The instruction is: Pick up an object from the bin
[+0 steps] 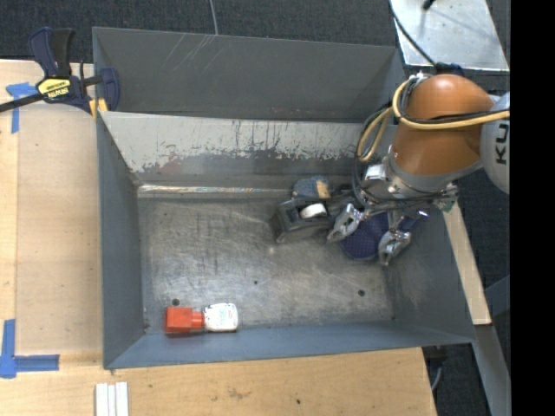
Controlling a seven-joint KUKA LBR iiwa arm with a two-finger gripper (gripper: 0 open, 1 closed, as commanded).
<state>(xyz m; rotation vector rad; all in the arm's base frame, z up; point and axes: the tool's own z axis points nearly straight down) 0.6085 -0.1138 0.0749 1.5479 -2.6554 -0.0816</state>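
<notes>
My gripper (368, 237) hangs low at the bin's right side, near the back wall. Its two fingers stand open, one on each side of a dark blue rounded soft thing (364, 239) lying on the floor. Whether the fingertips (343, 225) touch it I cannot tell. Just left of the gripper lies a grey tape dispenser (297, 215) with a pale roll in it. A small blue-grey piece (310, 187) rests behind the dispenser against the back wall.
An orange and white block (201, 319) lies at the front left corner of the bin, far from the gripper. The arm's orange cover hangs over the right wall, which is close to the right finger.
</notes>
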